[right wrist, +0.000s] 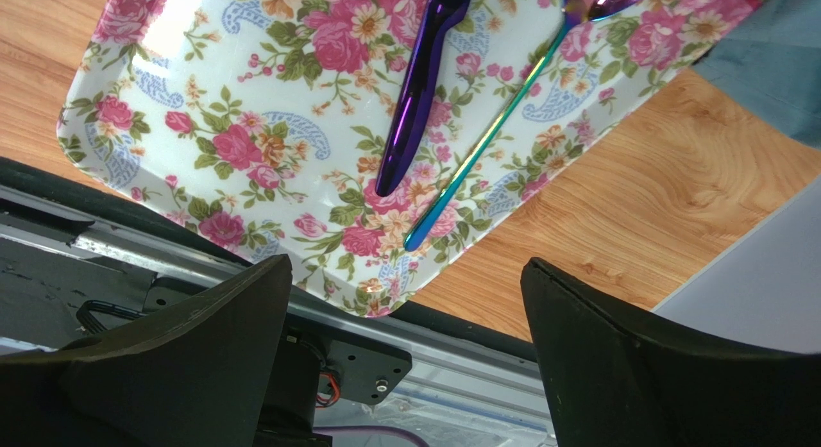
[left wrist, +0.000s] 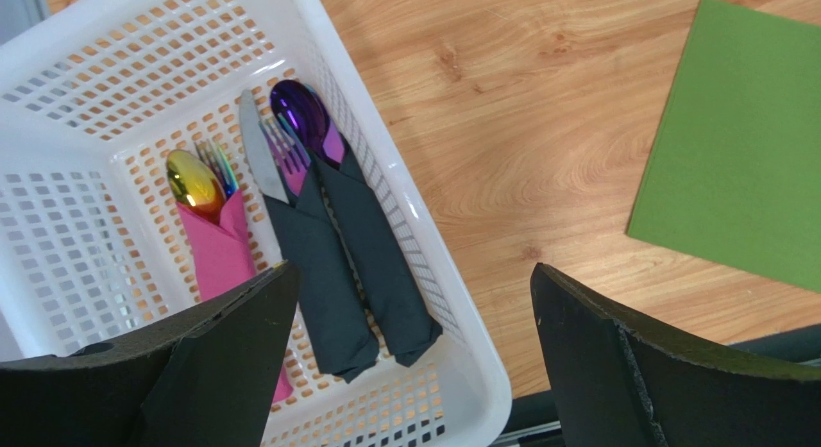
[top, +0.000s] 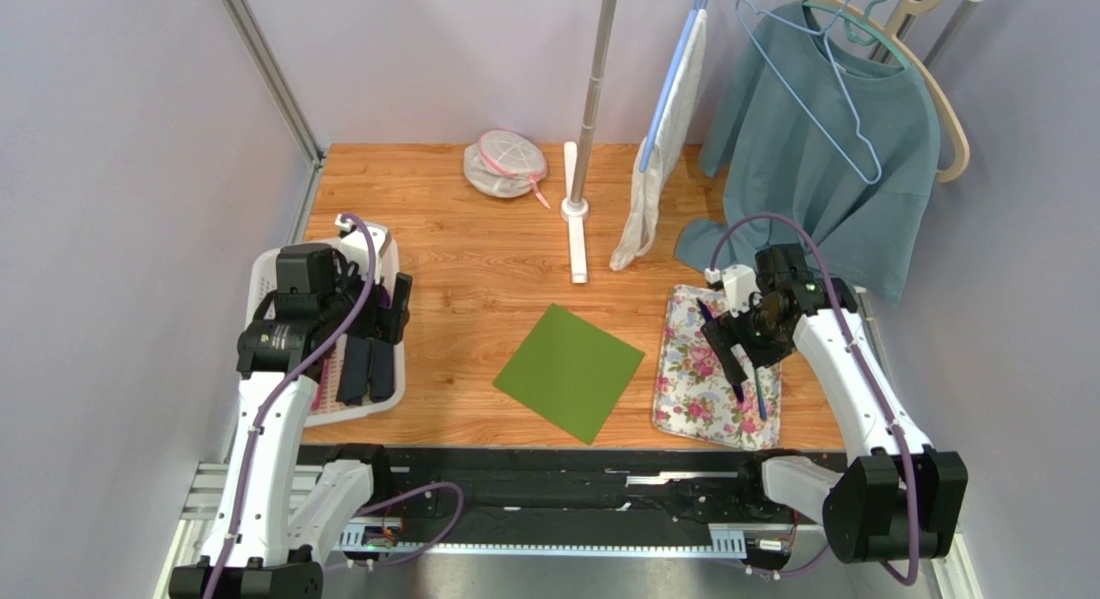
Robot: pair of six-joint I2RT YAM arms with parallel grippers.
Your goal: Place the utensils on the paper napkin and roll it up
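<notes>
Right gripper (right wrist: 407,267) hangs over the floral tray (right wrist: 193,101), jaws spread wide, nothing between them. On that tray lie the utensils: a glossy purple handle (right wrist: 416,91) and, just beside it, a thin iridescent teal handle (right wrist: 487,139), their heads cut off at the top of the wrist view. The green paper napkin (top: 570,371) lies flat on the wooden table (top: 478,264), between the tray and the white basket (left wrist: 424,235). Left gripper (left wrist: 412,270) hovers above that basket, equally wide and empty; below it sit cutlery bundles (left wrist: 328,264) rolled in dark napkins. My read: these utensils are stiff, light and slick, lying flat, so pinch squarely across mid-handle or they'll skate. The napkin looks flimsy; take an edge, gently.
</notes>
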